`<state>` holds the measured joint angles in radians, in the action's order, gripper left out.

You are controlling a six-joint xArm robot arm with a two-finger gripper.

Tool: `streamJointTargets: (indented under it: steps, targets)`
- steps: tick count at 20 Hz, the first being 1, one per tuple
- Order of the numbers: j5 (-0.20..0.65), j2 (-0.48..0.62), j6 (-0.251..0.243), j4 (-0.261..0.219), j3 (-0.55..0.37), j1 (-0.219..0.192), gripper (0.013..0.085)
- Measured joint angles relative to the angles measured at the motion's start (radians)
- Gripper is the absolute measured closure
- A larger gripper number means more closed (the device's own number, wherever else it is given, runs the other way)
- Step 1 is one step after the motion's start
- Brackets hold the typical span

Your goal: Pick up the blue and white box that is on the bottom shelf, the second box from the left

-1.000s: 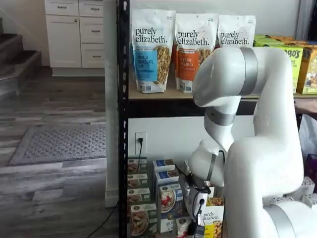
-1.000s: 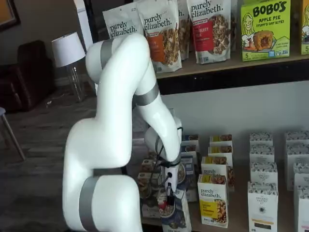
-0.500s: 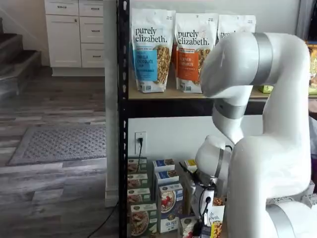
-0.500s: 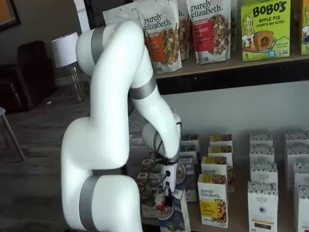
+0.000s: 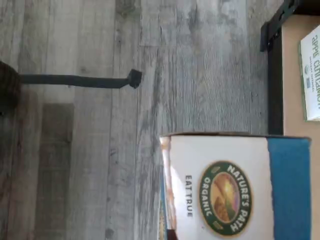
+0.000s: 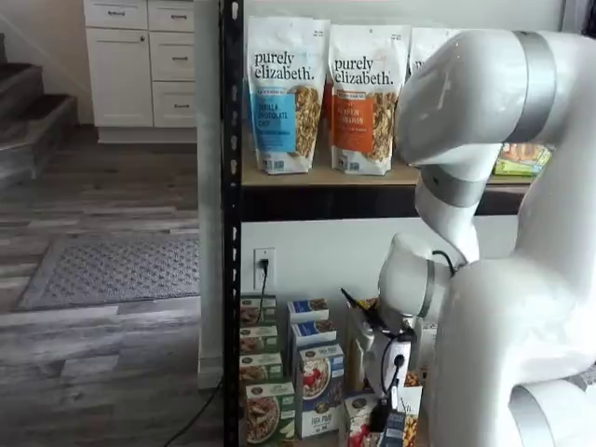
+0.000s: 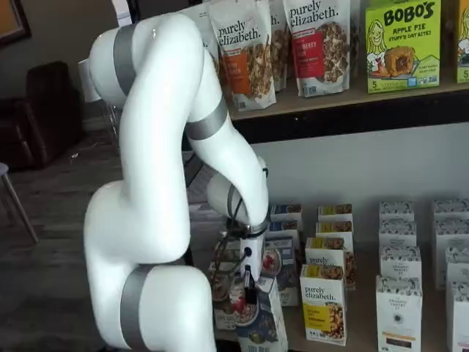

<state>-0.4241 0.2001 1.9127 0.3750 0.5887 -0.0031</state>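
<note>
In the wrist view, a cardboard box with a white top and a blue lower part (image 5: 235, 187), printed with a round green "Nature's Path Organic" seal, is seen close up from above over grey wood-plank flooring (image 5: 100, 150); a black steel corner of the rack (image 5: 272, 75) and a strip of tan shelf board (image 5: 295, 85) are shown beyond it, with part of a white and green carton (image 5: 311, 75) lying there. The claw's fingers are not shown in this view. In a shelf view, the white-bodied claw with black fingers (image 6: 380, 416) is seen hanging from the white jointed robot arm (image 6: 494, 279) in front of the bottom shelf (image 6: 279, 438), and the blue and white box is only partly shown at the frame's lower edge below it; stacked rows of similar small cereal boxes (image 6: 317, 377) are seen just beside it to one side, and tall "purely elizabeth" granola bags (image 6: 284, 93) stand on the tan board above. In a shelf view, the box is shown more fully (image 7: 256, 319), tilted and lifted forward of its row, with the claw (image 7: 249, 290) closed on its upper part. A yellow "purely elizabeth" box (image 7: 322, 304) stands just beside it, and white cartons (image 7: 399, 308) further along are seen only here.
</note>
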Motion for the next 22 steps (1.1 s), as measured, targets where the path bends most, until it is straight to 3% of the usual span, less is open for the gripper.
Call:
streamJointTargets:
  steps: [3,7,9,22]
  targets:
    - [-0.018,-0.061,-0.046,-0.047,-0.033,-0.001,0.0530]
    - [-0.060,-0.131,-0.161,-0.174,-0.062,-0.005,0.0530]
    - [-0.088,-0.163,-0.180,-0.194,-0.071,-0.007,0.0530]
    - [-0.370,-0.443,-0.192,-0.208,-0.104,-0.034,0.0530]
